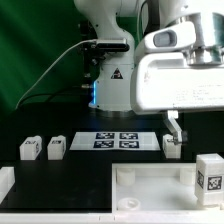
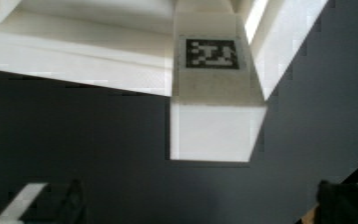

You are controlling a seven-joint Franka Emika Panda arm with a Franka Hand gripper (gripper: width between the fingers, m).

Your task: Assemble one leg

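1. I see the claw [image 1: 172,132] hanging low over the bench [image 1: 90,175] on the exterior view's right, under the arm's bulky white wrist housing.
2. In the wrist view its fingers [image 2: 30,203] sit far apart at the frame's edges with only dark bench between them. The claw is spread and pinching nothing.
3. The leg [image 1: 172,148] lies flat below the claw in the exterior view, just behind the far rim of the white panel [image 1: 150,195]. I cannot tell whether a finger touches it.
4. A second leg [image 1: 208,172] stands upright in the panel's near right corner, showing a tagged face to the camera.
5. A third leg [image 1: 30,149] and a fourth leg [image 1: 56,148] lie side by side on the exterior view's left, well apart from the claw.
6. The marker board [image 1: 115,140] lies flat between that pair and the leg under the claw.
7. The wrist view shows a white tagged post [image 2: 213,100] meeting the panel's edge. I cannot tell which leg it is.
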